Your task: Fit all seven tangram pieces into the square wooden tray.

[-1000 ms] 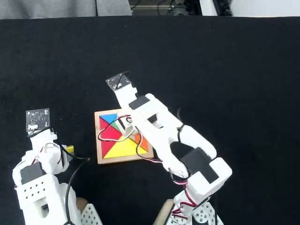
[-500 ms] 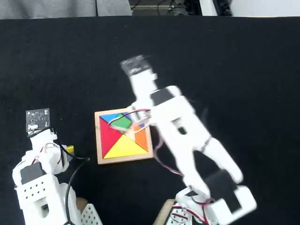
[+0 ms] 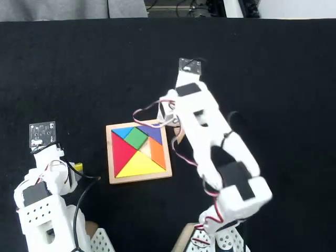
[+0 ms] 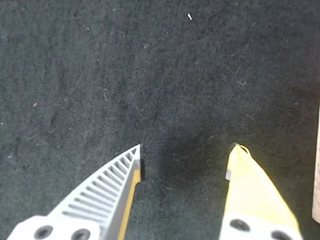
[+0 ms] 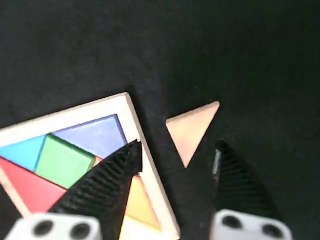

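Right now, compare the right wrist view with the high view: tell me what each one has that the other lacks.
Right wrist view: the pale triangle whole, on the cloth beside the tray, not touching it, ahead of the open right gripper. High view: the left arm and the bare slot mid-tray. Both: tray, green square, red triangle.

Square wooden tray (image 3: 139, 179) holding six coloured pieces (image 3: 125, 152), pale triangle (image 5: 191, 131) flat just beside its edge
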